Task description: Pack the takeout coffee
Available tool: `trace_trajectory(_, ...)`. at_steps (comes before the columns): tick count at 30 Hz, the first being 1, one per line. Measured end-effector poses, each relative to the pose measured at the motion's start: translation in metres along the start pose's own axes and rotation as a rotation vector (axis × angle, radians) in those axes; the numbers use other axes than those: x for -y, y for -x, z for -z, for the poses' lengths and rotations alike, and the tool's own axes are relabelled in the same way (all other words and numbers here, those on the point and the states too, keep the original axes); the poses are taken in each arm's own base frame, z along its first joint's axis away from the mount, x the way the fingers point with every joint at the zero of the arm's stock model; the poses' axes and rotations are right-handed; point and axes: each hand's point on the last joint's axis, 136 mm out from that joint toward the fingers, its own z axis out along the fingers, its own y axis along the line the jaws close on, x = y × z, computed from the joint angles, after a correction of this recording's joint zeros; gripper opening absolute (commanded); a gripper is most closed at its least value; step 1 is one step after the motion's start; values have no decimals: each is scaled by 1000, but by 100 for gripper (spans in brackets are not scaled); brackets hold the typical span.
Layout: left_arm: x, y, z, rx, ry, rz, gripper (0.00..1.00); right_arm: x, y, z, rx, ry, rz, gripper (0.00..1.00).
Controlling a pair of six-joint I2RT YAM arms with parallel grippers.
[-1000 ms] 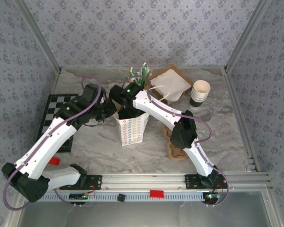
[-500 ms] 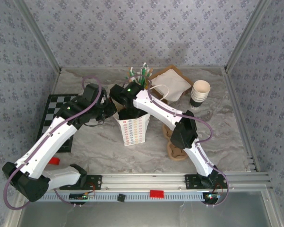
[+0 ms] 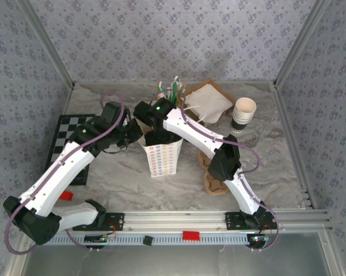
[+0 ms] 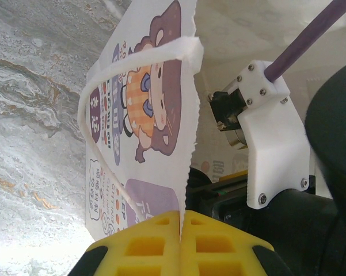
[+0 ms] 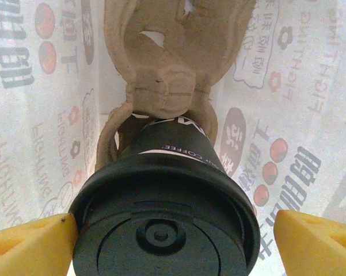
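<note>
Well, the cup (image 5: pixel 167 167) sits in its tray (image 5: pixel 173 57) inside the bag (image 3: pixel 161 158) — my right claw (image 5: pixel 174 237) looks unclenched around the slick lid (image 5: pixel 132 213); left claw (image 4: pixel 180 241) pinches the bag's floppy rim (image 4: pixel 190 115). I'd grip lower.

The coffee cup (image 5: pixel 164 190) ran off the bottom edge of the frame, hiding the lower part of what seemed a cardboard carrier (image 5: pixel 173 63).

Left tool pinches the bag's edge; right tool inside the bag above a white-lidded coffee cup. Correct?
No: the lid on the coffee cup is black, per the right wrist view. The left tool does pinch the bag edge, right tool inside.
</note>
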Motion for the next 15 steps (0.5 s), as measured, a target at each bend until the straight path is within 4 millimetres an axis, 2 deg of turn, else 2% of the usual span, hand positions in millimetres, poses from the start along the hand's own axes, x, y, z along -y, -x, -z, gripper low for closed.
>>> trace_trajectory(6, 1, 1, 0, 2, -4, -1, 0, 6, 0, 3, 2, -23, -10, 100)
trace_trajectory(15, 2, 0, 0, 0, -8, 0, 0, 10, -2, 6, 0, -37, -11, 100)
